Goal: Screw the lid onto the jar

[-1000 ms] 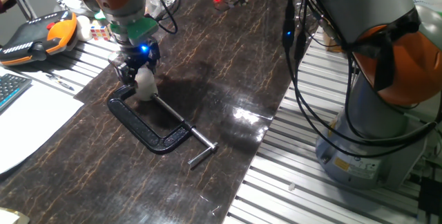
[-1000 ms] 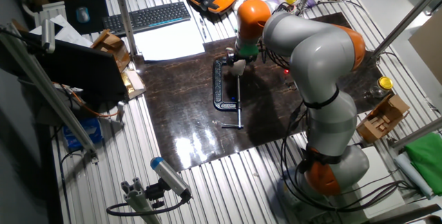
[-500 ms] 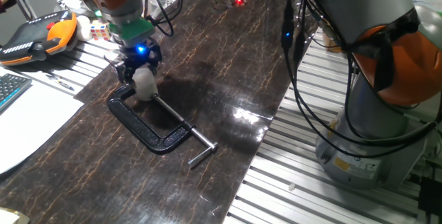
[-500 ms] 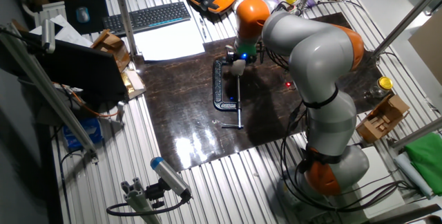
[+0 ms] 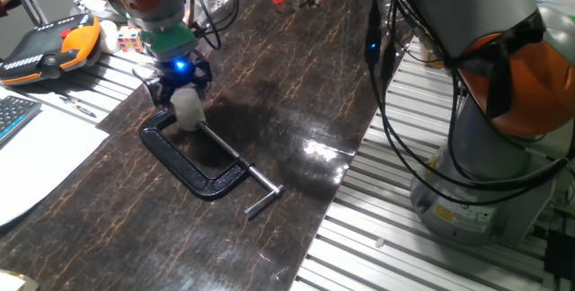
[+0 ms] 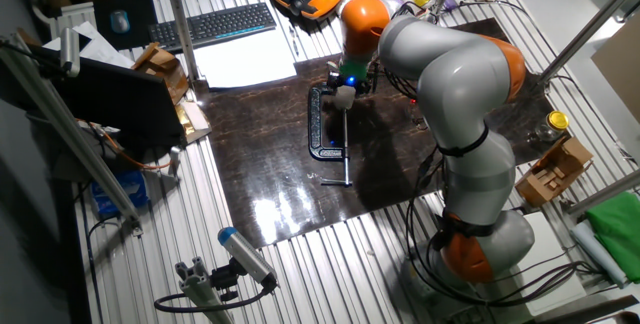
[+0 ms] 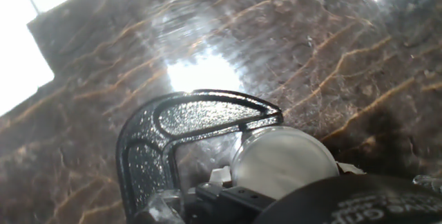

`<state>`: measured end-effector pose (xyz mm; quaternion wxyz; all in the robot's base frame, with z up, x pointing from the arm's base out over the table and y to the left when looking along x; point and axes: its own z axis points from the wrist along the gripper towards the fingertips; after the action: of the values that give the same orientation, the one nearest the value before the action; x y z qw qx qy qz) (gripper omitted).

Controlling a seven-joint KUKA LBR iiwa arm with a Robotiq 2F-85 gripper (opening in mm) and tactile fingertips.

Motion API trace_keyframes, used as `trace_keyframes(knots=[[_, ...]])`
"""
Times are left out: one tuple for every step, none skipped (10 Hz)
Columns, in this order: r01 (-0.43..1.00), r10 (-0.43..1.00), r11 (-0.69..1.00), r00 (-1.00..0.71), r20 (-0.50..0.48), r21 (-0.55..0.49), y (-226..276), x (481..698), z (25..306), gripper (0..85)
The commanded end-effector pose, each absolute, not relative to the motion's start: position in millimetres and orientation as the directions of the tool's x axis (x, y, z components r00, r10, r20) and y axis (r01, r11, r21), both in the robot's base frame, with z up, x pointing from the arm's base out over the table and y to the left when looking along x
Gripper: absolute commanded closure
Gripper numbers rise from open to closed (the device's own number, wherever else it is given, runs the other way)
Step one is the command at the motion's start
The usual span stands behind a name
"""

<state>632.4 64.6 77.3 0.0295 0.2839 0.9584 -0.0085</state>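
Observation:
The small whitish jar [image 5: 188,111] stands on the dark mat, against the closed end of the black C-clamp [image 5: 193,161]. My gripper [image 5: 181,92] comes straight down over its top, with dark fingers on either side and a blue light lit above them. In the hand view the pale round lid [image 7: 280,160] lies flat just ahead of the blurred black gripper body, beside the clamp's curved end [image 7: 166,124]. The fingers appear shut on the lid on top of the jar. The other fixed view shows the gripper [image 6: 343,86] at the clamp's far end [image 6: 322,124].
The clamp's screw bar [image 5: 256,188] sticks out toward the mat's front. White paper [image 5: 36,156] and an orange-black pendant [image 5: 49,44] lie to the left on the slatted table. A keyboard [image 6: 215,24] is behind. The arm's base [image 5: 503,120] and cables fill the right.
The gripper has turned a little about its vertical axis, and its blue light has shifted slightly left. Jar and clamp stay where they were.

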Motion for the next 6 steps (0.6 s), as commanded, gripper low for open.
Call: trace_keyframes(knots=[[0.657, 0.656, 0.754, -0.753, -0.06, 0.004, 64.6, 632.4, 77.1, 15.0], [0.688, 0.687, 0.725, -0.724, -0.06, 0.004, 64.6, 632.6, 77.1, 15.0], [0.72, 0.719, 0.694, -0.693, -0.059, 0.006, 64.6, 632.7, 77.0, 15.0], [0.753, 0.752, 0.658, -0.656, -0.053, 0.007, 64.6, 632.8, 76.9, 15.3], [0.786, 0.786, 0.617, -0.616, -0.048, 0.012, 64.6, 632.8, 76.9, 15.3], [0.817, 0.817, 0.576, -0.575, -0.041, 0.021, 64.7, 632.9, 76.5, 15.3]])
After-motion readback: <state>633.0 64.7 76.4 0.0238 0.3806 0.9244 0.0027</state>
